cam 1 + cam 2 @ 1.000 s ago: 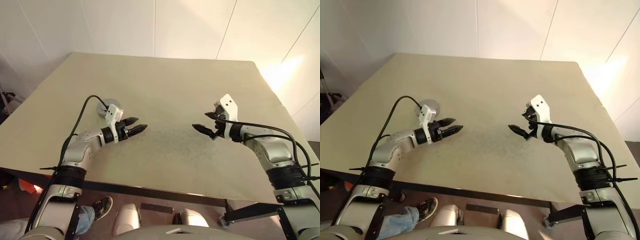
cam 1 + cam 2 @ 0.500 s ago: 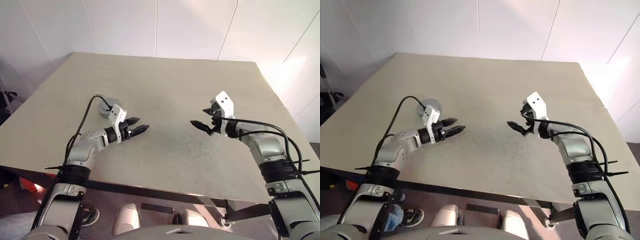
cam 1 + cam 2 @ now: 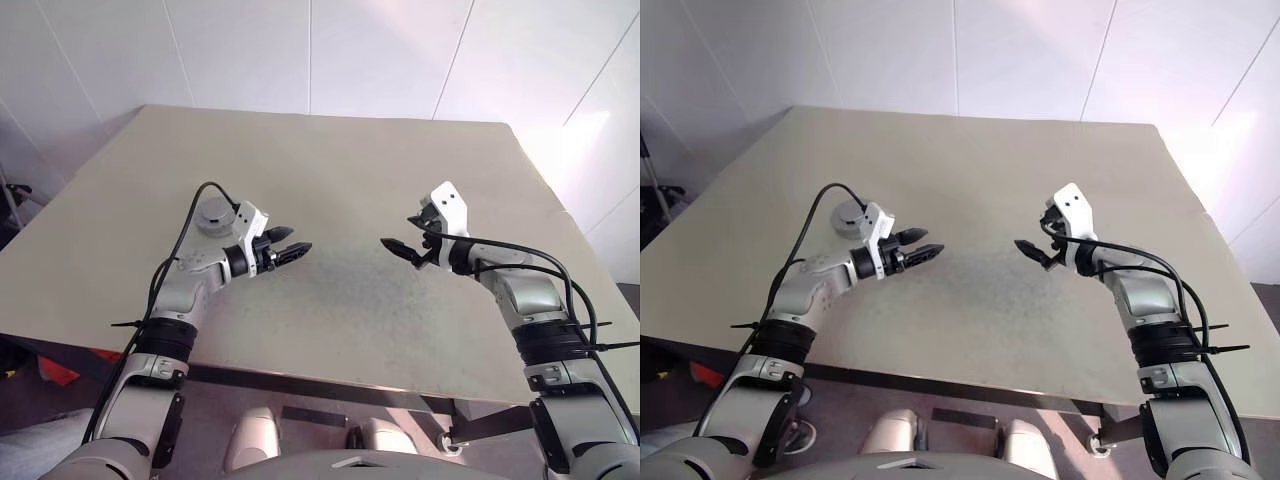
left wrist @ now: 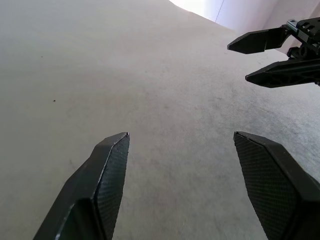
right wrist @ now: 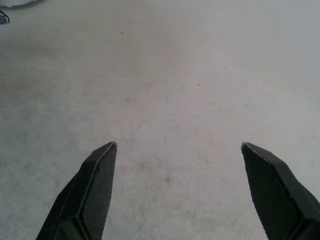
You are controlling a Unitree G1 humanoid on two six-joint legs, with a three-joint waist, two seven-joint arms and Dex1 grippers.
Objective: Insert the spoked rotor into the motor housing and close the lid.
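**Round metal part sitting behind the left arm, both grippers standing open and empty**

A round, flat, silver-grey metal disc (image 3: 212, 213) is lying on the left part of the broad beige table (image 3: 340, 160), just behind the left wrist and partly covered by it. It is too small to tell whether it is the lid, the housing or both stacked.

The left gripper (image 3: 291, 243) is hovering just right of that disc, above the table, pointing toward the right and slightly away from the robot. Its two black fingers (image 4: 102, 185) are standing well apart with bare table between them; they are holding nothing. A black cable (image 3: 180, 245) is looping from the left wrist over the disc's far side.

The right gripper (image 3: 400, 236) is hanging over the right-centre of the table, pointing left toward the other gripper, the two tips facing each other across a stretch of bare tabletop. Its fingers (image 5: 87, 195) are spread wide and are gripping nothing. In the left wrist view the right gripper (image 4: 252, 62) is showing with its jaws parted.

White panelled walls (image 3: 380, 55) are rising beyond the table's far edge.
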